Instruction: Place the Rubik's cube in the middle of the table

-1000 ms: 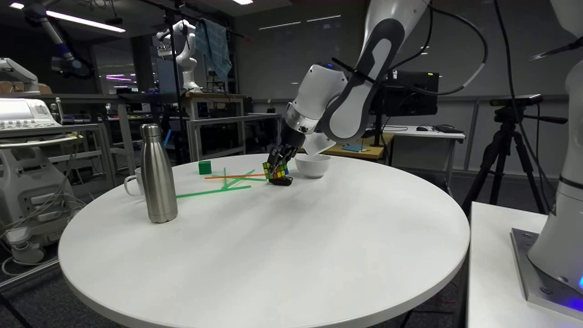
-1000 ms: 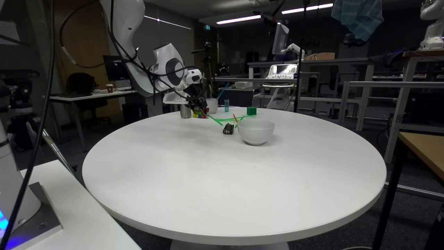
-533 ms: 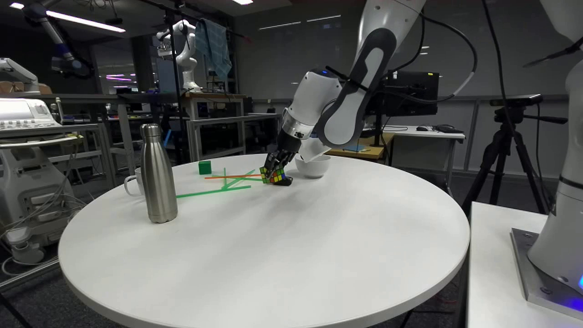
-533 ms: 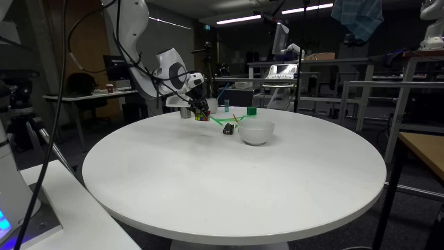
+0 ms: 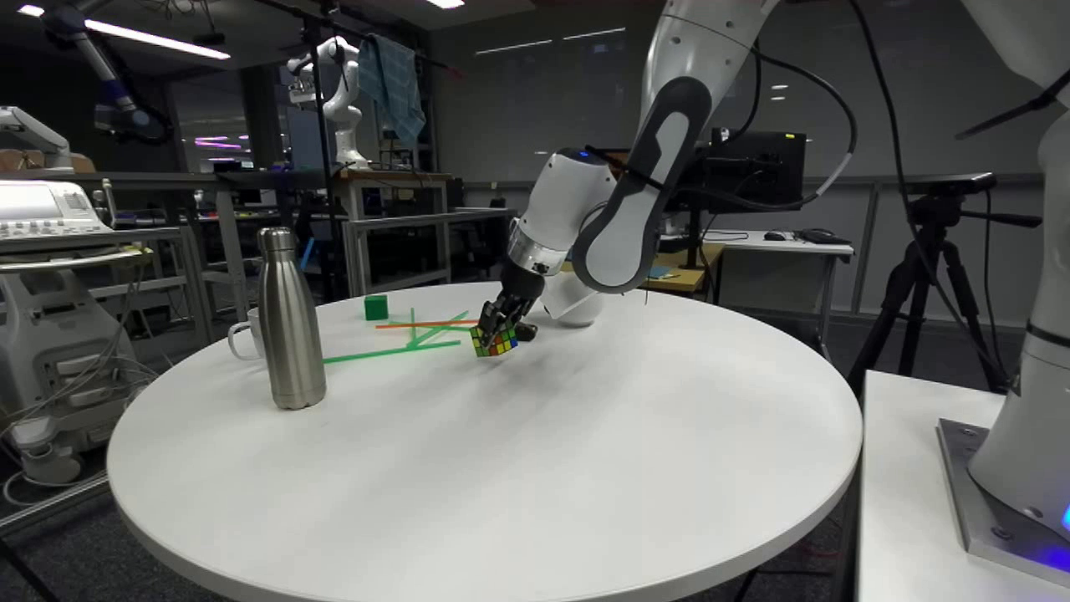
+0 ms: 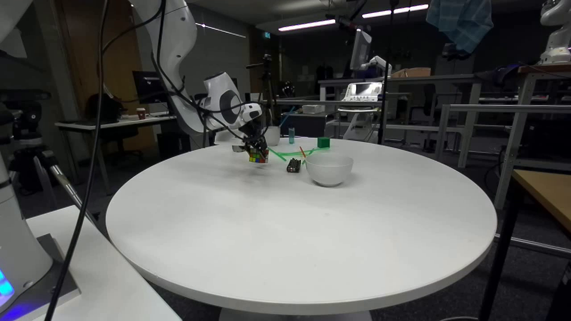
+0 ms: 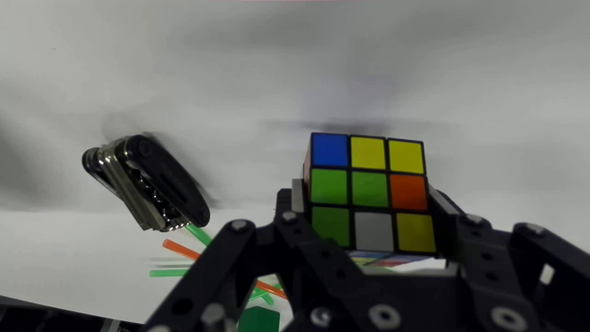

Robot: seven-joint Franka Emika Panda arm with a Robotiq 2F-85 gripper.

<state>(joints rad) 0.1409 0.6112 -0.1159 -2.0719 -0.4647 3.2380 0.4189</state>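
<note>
My black claw [image 7: 368, 198] grips a multicoloured Rubik's cube [image 7: 368, 190].
Best lowered level, centred on the round white table [image 5: 535, 468].

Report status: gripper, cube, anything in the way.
Gripper shut on Rubik's cube. Looks just off the table. Folding multitool close by, apart, probably no obstacle.

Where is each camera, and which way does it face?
Exterior view: beside the round table, facing across it, steel bottle in front; robot's base at the right, arm stretched over the top.
Exterior view: also beside the round table, facing across it, white bowl in front; base at the left, arm stretched over the top.
Wrist view: rides with the gripper, looking down past it at the held Rubik's cube and a folded multi-tool; only the gripper shows.
Shared: both exterior views show the Rubik's cube, white bowl and green block.
</note>
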